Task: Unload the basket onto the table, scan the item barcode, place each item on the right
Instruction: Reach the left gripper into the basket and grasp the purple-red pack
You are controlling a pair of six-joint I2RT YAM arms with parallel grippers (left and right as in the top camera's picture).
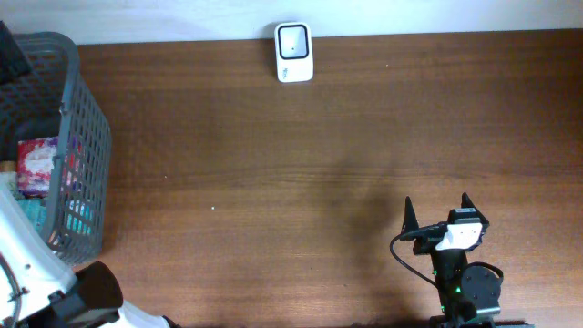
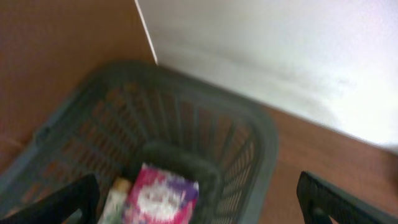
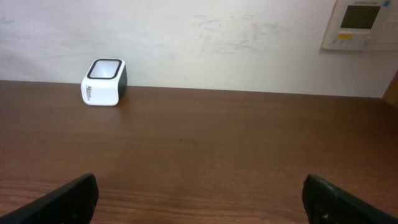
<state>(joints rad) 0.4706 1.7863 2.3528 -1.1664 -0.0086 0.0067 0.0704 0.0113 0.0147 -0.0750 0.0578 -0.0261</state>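
A pink and white packet (image 2: 160,198) lies in the grey mesh basket (image 2: 261,149) at the table's left edge, and it also shows in the overhead view as the packet (image 1: 38,164) inside the basket (image 1: 86,118). My left gripper (image 2: 199,205) hovers open above the basket, with the packet below and between its fingers, not touching it. The white barcode scanner (image 1: 293,52) stands at the table's far edge by the wall, and the right wrist view shows the scanner (image 3: 104,82) far ahead to the left. My right gripper (image 1: 439,214) rests open and empty near the front right.
Other goods lie in the basket: a pale yellow-green pack (image 2: 115,199) next to the packet and a teal one (image 1: 77,219). The left arm (image 1: 46,273) reaches in from the front left corner. A wall control panel (image 3: 359,23) hangs behind the table.
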